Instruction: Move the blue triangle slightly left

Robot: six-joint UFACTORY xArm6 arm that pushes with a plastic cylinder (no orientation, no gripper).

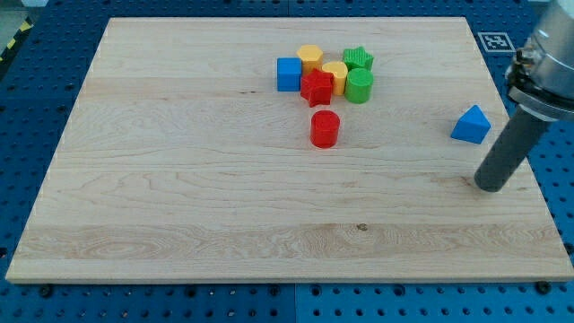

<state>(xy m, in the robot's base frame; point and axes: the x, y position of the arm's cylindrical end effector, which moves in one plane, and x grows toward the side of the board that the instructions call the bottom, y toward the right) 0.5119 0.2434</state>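
- The blue triangle (471, 125) lay near the right edge of the wooden board (179, 179), in the right middle of the frame, well apart from every other block.
- My tip (491, 186) rested on the board just below the triangle and a little to its right, near it but not touching.
- There was no hand to open or close: the arm ended in a bare dark rod, and it held nothing.
- The move turned on one relation: the triangle lay up and slightly left of my tip. A leftward push would need the tip on the triangle's right face, so it probably had to go up along the right side first.
- From this angle I could not tell for sure how much room was left between the triangle and the board's right edge.
- The other blocks clustered at the upper middle: a blue cube (288, 74), a red star (317, 87), a green cylinder (359, 86), with a red cylinder (325, 128) just below them.
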